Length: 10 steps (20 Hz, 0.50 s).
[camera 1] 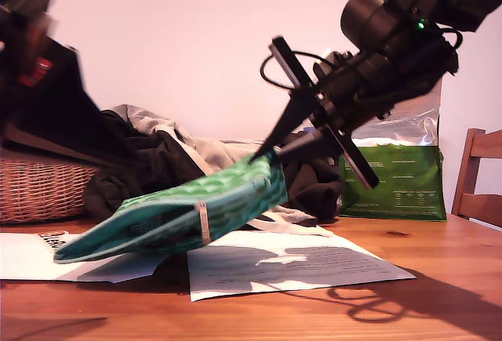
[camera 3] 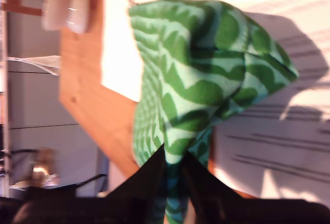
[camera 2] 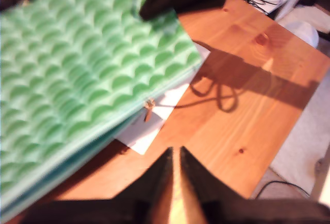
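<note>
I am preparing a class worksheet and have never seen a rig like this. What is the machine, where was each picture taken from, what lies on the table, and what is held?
This is a robot with two arms, each ending in a gripper, which is a two-fingered clamp. The exterior view comes from a camera standing off the arms. Each wrist view comes from a camera riding on one gripper.

On the wooden table lie sheets of paper. Behind them are a wicker basket, a heap of clothes and a green and silver bag.

My second gripper is clamped on a corner of a green patterned zip pouch. That end is raised, and the other end is down near the paper. My first gripper looks closed on nothing, beside the pouch.
</note>
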Available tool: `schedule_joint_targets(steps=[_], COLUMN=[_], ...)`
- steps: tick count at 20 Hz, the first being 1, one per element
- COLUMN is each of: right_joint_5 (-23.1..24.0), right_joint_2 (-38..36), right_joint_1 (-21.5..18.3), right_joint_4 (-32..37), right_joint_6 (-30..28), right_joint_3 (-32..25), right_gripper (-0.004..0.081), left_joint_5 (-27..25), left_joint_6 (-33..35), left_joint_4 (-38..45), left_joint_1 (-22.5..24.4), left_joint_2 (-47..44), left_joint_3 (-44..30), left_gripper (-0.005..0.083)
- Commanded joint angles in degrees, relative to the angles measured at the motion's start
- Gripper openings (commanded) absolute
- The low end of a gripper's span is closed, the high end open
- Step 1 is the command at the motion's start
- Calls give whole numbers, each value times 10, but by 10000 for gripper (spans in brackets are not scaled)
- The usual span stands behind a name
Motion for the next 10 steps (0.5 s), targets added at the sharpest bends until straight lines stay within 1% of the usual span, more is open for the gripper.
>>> schedule_joint_targets(steps=[1,3,5,8,10], right_joint_5=[-5,-6,-7,-9,-11], right_joint_2=[9,9,9,9,9], right_joint_1=[3,3,3,14,20], right_joint_4=[6,7,6,21,33], right_joint_6=[4,14,19,44,61], right_joint_3=[19,28,34,39,42], right_gripper=[-13,-13,-13,-13,-13], left_joint_5=[-23,-54,-86,-131,-155], left_joint_6=[-21,-45,-60,-96,-108], left_joint_4=[16,36,62,89,105], left_joint_1=[-15,-35,-56,-89,-112], left_joint_2=[9,21,38,71,90], left_joint_3=[-6,-6,-6,-6,-6], left_gripper=[97,166,200,198,171])
